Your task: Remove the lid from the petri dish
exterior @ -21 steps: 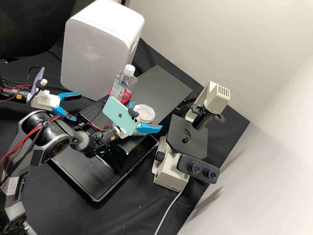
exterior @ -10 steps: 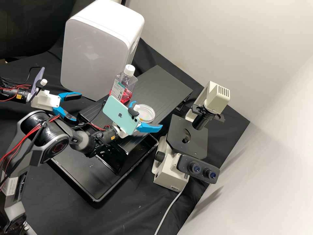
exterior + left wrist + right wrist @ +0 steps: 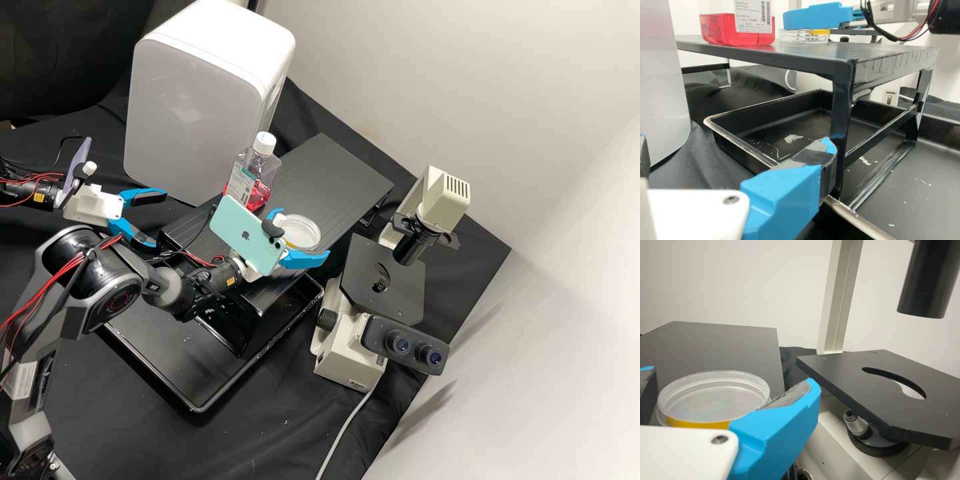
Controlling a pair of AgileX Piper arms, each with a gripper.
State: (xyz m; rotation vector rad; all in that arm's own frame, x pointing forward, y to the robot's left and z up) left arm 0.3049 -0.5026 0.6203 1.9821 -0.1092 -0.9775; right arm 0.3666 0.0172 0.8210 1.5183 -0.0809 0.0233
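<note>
Petri dish [image 3: 300,230] sits on the black shelf [image 3: 333,167], by the edge facing the microscope [image 3: 393,293], w/ its clear lid [image 3: 710,390] on top & a yellow band showing under the lid's rim. R gripper [image 3: 301,237] is clamped on the lid: one blue finger each side, grey pad against the rim in the R wrist view. Bottle [image 3: 250,175] of red liquid w/ white cap stands on the same shelf, just behind the dish. Black tray [image 3: 200,377] lies under the shelf. L gripper [image 3: 157,219] hangs near the shelf corner away from the microscope, fingers apart, nothing btw them. Big white box [image 3: 200,93] stands behind, on black cloth [image 3: 267,433].
</note>
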